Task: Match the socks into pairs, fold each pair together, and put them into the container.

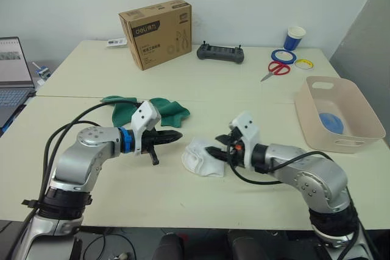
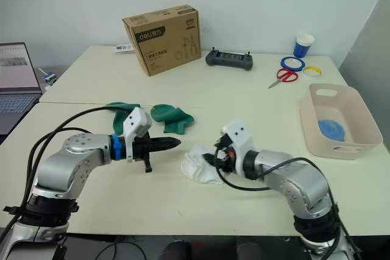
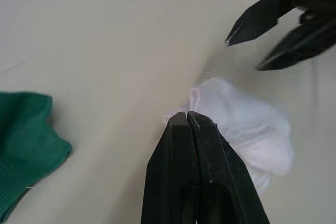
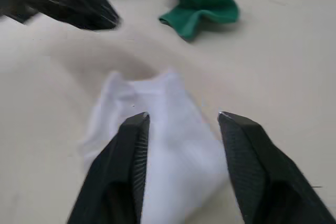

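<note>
Directly below right gripper's (image 4: 181, 121) spread fingers: white socks (image 4: 157, 140)

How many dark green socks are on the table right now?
2. One dark green sock lies behind the left gripper; the other lies just beside it, toward the table's middle. Neither is in the container, though part of its inside is hidden.

Non-task clutter sits along the far side of the tabletop (image 1: 201, 83): brown cardboard box (image 1: 156, 33), black controller (image 1: 220, 52) beside it, then red scissors (image 1: 277, 69), blue tape ring (image 1: 283, 56), yellow tape ring (image 1: 304, 63), blue paper cup (image 1: 294, 38). Laptop (image 1: 13, 71) at left edge.
</note>
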You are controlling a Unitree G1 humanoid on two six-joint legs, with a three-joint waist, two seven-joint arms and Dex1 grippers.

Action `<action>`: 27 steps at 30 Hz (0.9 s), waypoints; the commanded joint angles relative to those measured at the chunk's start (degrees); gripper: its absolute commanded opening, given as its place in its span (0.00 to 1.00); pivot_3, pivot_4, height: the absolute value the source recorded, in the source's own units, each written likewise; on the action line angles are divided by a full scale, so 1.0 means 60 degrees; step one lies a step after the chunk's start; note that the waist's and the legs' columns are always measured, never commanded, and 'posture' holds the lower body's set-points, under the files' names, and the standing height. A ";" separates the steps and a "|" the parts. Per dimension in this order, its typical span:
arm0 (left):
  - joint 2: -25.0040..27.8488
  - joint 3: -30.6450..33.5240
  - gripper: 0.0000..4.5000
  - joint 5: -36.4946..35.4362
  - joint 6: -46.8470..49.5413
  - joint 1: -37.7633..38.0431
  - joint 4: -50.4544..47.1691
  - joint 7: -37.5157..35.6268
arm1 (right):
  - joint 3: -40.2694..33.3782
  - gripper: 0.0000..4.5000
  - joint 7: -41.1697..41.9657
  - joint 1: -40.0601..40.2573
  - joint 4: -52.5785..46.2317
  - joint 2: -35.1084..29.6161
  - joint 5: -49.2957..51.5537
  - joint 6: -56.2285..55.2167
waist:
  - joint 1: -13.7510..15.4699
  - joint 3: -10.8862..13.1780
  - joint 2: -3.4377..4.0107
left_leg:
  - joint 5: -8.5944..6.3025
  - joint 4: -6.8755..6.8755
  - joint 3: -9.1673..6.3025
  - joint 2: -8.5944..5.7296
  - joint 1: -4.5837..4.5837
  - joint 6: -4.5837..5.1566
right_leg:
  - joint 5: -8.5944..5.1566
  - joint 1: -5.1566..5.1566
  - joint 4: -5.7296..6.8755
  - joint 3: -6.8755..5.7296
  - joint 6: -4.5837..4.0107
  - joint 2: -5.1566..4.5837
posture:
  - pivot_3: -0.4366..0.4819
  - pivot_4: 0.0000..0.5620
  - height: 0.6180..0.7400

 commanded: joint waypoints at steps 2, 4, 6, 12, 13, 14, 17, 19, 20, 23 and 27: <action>0.0050 -0.0821 0.00 0.0016 -0.0602 -0.0441 -0.0462 -0.0839 | 0.0839 0.16 0.0218 -0.0051 0.0444 -0.0013 -0.0776 -0.1279 | -0.0036 0.0000 0.0000 | 0.0000 -0.0002 -0.0001 0.0002 0.0002 0.0000 | 0.0000 -0.0001 0.0001 0.0002 0.0000 0.0006 | 0.48 0.27 0.86; -0.0047 -0.1418 0.00 0.0463 -0.1272 -0.0673 -0.0108 -0.1138 | 0.1173 0.00 0.0244 -0.0183 0.0926 0.0144 -0.1101 -0.1626 | -0.0044 0.0000 0.0000 | 0.0000 -0.0002 -0.0002 0.0009 0.0002 0.0000 | 0.0000 -0.0003 0.0005 0.0004 0.0000 0.0016 | 0.48 0.27 0.86; -0.0092 -0.2102 0.00 0.1123 -0.2100 -0.0922 0.0437 -0.1426 | 0.1455 0.00 0.0261 -0.0316 0.1423 0.0269 -0.1441 -0.1969 | -0.0026 0.0000 0.0000 | 0.0000 -0.0003 -0.0006 0.0011 0.0002 0.0000 | 0.0000 -0.0003 0.0005 0.0000 -0.0001 0.0021 | 0.48 0.27 0.86; -0.0159 -0.3261 0.00 0.2648 -0.3495 -0.1527 0.2390 -0.1745 | 0.1926 0.00 0.0319 -0.0504 0.2249 0.0520 -0.2145 -0.2473 | -0.0017 0.0000 0.0001 | 0.0000 0.0003 0.0003 0.0006 0.0001 0.0001 | 0.0001 -0.0005 0.0005 0.0009 -0.0002 0.0020 | 0.48 0.27 0.86; -0.0164 -0.3268 0.00 0.2717 -0.3528 -0.1548 0.2638 -0.1754 | 0.1980 0.00 0.0338 -0.0498 0.2329 0.0511 -0.2262 -0.2545 | -0.0016 0.0000 0.0000 | 0.0000 0.0002 0.0001 0.0007 0.0001 0.0001 | 0.0001 -0.0007 0.0006 0.0007 -0.0002 0.0021 | 0.48 0.27 0.86; -0.0070 -0.3296 0.00 0.2814 -0.3558 -0.1471 0.2807 -0.1816 | 0.2034 0.00 0.0324 -0.0470 0.2428 0.0459 -0.2444 -0.2661 | -0.0016 0.0000 0.0000 | 0.0000 0.0000 -0.0001 0.0008 0.0000 0.0001 | 0.0001 -0.0008 0.0006 0.0006 -0.0002 0.0023 | 0.48 0.27 0.86; 0.0140 -0.3252 0.00 0.2895 -0.3702 -0.1171 0.2856 -0.2094 | 0.1875 0.00 0.0159 -0.0405 0.2642 0.0464 -0.2847 -0.3082 | -0.0015 0.0000 0.0001 | 0.0000 -0.0001 -0.0002 0.0011 -0.0004 0.0002 | 0.0000 -0.0013 0.0006 0.0005 -0.0003 0.0023 | 0.48 0.27 0.86; 0.0208 -0.3022 0.00 0.2513 -0.3346 -0.0930 0.2380 -0.2251 | 0.1476 0.00 0.0254 -0.0402 0.2436 0.0430 -0.2783 -0.3349 | -0.0016 0.0000 0.0001 | -0.0001 -0.0001 0.0000 0.0012 -0.0005 0.0002 | 0.0000 -0.0014 0.0006 0.0008 -0.0003 0.0022 | 0.48 0.27 0.86; 0.0222 -0.2928 0.00 0.2381 -0.3191 -0.0854 0.2193 -0.2285 | 0.1356 0.00 0.0326 -0.0387 0.2330 0.0419 -0.2749 -0.3421 | -0.0016 0.0000 0.0001 | -0.0001 -0.0001 0.0001 0.0012 -0.0005 0.0002 | 0.0000 -0.0014 0.0006 0.0009 -0.0003 0.0022 | 0.48 0.27 0.86; 0.0177 -0.2435 0.00 0.1863 -0.2521 -0.0914 0.1575 -0.2199 | 0.1164 0.00 0.1374 -0.0165 0.1526 0.0131 -0.2154 -0.3746 | -0.0008 0.0002 0.0000 | 0.0000 0.0001 -0.0005 0.0012 -0.0012 0.0002 | 0.0000 -0.0014 0.0007 0.0002 -0.0003 0.0021 | 0.48 0.27 0.86; 0.0097 -0.2014 0.00 0.1312 -0.1589 -0.1269 0.1043 -0.2075 | 0.1543 0.00 0.2504 0.0061 0.1090 -0.0422 -0.1905 -0.3921 | -0.0002 0.0002 0.0000 | 0.0000 0.0004 -0.0021 0.0013 -0.0017 0.0002 | 0.0000 -0.0013 0.0009 -0.0014 -0.0002 0.0022 | 0.48 0.27 0.86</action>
